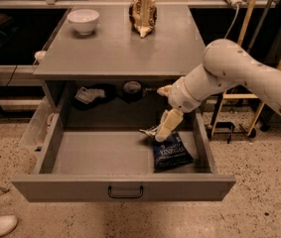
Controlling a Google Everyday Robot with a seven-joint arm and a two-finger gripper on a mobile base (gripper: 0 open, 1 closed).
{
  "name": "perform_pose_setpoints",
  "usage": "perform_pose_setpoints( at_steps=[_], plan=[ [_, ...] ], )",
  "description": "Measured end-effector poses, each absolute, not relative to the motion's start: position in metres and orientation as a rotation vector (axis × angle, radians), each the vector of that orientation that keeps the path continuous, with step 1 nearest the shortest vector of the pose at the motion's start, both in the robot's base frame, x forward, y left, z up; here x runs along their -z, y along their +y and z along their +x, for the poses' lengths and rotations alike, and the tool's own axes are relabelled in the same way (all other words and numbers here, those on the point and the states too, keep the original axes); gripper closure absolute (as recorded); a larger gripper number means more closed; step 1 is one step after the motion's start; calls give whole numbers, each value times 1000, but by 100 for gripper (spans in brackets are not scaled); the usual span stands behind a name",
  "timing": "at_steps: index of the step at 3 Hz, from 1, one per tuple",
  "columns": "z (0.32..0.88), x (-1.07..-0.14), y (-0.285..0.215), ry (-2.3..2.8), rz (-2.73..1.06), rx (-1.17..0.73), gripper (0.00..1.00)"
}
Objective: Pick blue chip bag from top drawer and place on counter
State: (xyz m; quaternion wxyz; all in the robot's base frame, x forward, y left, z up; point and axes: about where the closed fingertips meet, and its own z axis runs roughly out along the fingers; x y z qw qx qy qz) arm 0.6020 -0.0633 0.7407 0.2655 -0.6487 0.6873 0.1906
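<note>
At the right of the open top drawer point(100, 155), the tool point(160, 133) reaches for the blue chip bag point(173, 154) at its crinkled edge.

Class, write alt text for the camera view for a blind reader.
The robot's pincer reaches into an open drawer, at the top edge of a blue chip bag. A bowl and brown bag sit on the counter above.

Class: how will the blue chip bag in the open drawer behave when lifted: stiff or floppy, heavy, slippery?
Probably floppy: the blue chip bag looks crumpled at its top edge, where the gripper hangs over the drawer. Likely slippery: its surface looks glossy. Probably light: small and flat.
</note>
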Motion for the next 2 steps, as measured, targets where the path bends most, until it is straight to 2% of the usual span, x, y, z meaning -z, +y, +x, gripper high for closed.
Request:
perform_pose_setpoints(
  at_steps=[1,2],
  plan=[
    [595,-685,-80,1881,-1802,-635,0],
    [595,-685,-80,1881,-1802,-635,0]
  ],
)
